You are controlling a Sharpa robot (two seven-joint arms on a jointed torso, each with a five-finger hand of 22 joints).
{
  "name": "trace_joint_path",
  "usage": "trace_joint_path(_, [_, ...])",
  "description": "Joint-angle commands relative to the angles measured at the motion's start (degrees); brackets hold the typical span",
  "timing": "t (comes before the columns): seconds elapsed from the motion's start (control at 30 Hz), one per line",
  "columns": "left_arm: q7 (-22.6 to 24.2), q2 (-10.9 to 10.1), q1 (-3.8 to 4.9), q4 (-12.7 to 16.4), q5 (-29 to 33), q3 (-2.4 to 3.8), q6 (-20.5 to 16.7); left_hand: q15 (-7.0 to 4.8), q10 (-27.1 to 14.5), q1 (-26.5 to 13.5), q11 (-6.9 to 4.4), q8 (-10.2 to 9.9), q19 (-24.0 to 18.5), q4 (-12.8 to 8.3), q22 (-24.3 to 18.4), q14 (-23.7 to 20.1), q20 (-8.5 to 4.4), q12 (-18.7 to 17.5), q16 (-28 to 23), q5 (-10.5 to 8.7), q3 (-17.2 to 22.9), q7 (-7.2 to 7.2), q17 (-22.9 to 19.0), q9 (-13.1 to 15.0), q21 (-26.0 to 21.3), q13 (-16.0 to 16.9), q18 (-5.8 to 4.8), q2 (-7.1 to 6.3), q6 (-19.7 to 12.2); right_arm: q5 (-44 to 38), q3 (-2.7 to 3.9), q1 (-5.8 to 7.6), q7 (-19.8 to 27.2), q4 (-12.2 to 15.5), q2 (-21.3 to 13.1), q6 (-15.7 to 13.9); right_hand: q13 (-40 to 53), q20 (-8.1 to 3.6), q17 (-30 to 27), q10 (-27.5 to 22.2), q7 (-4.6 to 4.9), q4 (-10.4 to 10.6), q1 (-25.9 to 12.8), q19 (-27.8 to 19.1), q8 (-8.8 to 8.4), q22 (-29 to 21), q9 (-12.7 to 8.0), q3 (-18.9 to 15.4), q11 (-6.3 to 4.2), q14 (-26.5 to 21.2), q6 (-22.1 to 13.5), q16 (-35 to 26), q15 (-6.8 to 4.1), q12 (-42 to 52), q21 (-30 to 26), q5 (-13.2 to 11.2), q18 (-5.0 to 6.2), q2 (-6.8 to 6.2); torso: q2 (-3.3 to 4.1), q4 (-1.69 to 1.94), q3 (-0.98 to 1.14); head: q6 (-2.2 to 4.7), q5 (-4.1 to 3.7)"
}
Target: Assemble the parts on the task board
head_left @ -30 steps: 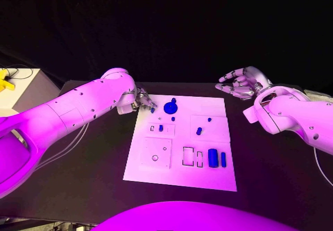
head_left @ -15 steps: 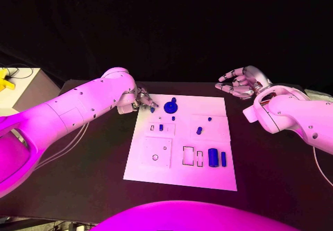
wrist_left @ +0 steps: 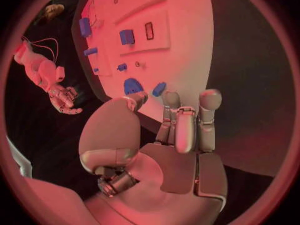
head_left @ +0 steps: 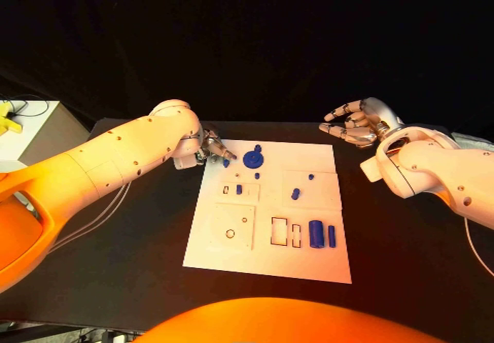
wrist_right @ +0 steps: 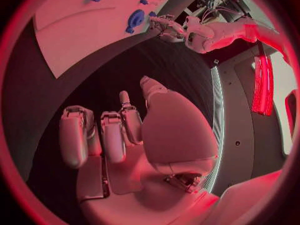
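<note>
The white task board point(head_left: 268, 214) lies mid-table. It carries a large round blue part point(head_left: 253, 158), small blue pegs point(head_left: 239, 189) point(head_left: 295, 194) and two blue bars point(head_left: 316, 234) near its right front. My left hand point(head_left: 211, 149) hovers at the board's far left corner. Its fingers point(wrist_left: 187, 125) stretch out beside a small blue part point(wrist_left: 159, 89) lying there, next to the round part point(wrist_left: 132, 85); I see no grip on it. My right hand point(head_left: 355, 123) is raised off the board's far right corner, fingers point(wrist_right: 106, 135) loosely curled around nothing.
Recessed slots point(head_left: 280, 231) and a square plate with a hole point(head_left: 232, 227) mark the board's near half. A pale cabinet point(head_left: 36, 132) with a yellow object stands at the far left. Black tabletop point(head_left: 134, 243) surrounds the board.
</note>
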Motion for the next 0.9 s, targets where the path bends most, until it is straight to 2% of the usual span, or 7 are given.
trace_joint_path(0.03, [0.2, -0.1, 0.07, 0.2, 0.4, 0.01, 1.4, 0.26, -0.5, -0.4, 0.01, -0.1, -0.1, 0.0, 0.0, 0.5, 0.19, 0.3, 0.0, -0.24, -0.5, 0.12, 1.9, -0.1, -0.1, -0.1, 0.01, -0.07, 0.2, -0.4, 0.02, -0.02, 0.5, 0.0, 0.0, 0.7, 5.7, 0.26, 10.6, -0.3, -0.11, -0.1, -0.4, 2.7, -0.24, 9.0, 0.0, 0.0, 0.01, 4.8, -0.3, -0.3, 0.49, -0.2, -0.3, 0.2, 0.95, -0.07, 0.0, 0.0, 0.0, -0.06, 0.05])
trace_joint_path(0.53, [-0.3, -0.5, 0.07, 0.1, 0.1, -0.09, 2.3, 0.22, -0.6, 0.8, -0.07, 0.0, -0.1, -0.2, 0.0, 0.4, 0.19, 0.4, 0.0, -0.11, -0.7, 0.03, 1.9, 0.0, -0.1, -0.1, 0.03, 0.21, 0.2, -0.3, 0.01, -0.05, 0.4, -0.1, 0.1, 0.9, 5.7, 0.26, 10.6, -0.3, -0.11, -0.1, -0.4, 2.7, -0.24, 9.0, 0.0, 0.0, 0.01, 4.8, -0.3, -0.3, 0.49, -0.2, -0.3, 0.2, 0.95, -0.07, 0.02, -0.03, 0.07, -0.13, 0.03])
trace_joint_path(0.9, [0.1, -0.6, 0.07, 0.4, 0.4, -0.18, 2.5, 0.2, -0.8, 1.6, -0.09, 0.0, -0.3, -0.2, -0.2, 0.3, 0.18, 0.3, 0.0, -0.03, -0.7, 0.0, 1.7, -0.1, -0.2, -0.3, 0.07, 0.53, 0.2, -0.3, 0.01, -0.06, 0.4, -0.2, 0.2, 1.0, 5.7, 0.25, 10.6, -0.3, -0.12, -0.1, -0.5, 2.7, -0.23, 9.0, 0.0, 0.0, 0.01, 4.8, -0.3, -0.3, 0.48, -0.2, -0.3, 0.2, 0.94, -0.05, 0.05, 0.01, 0.05, -0.22, 0.01])
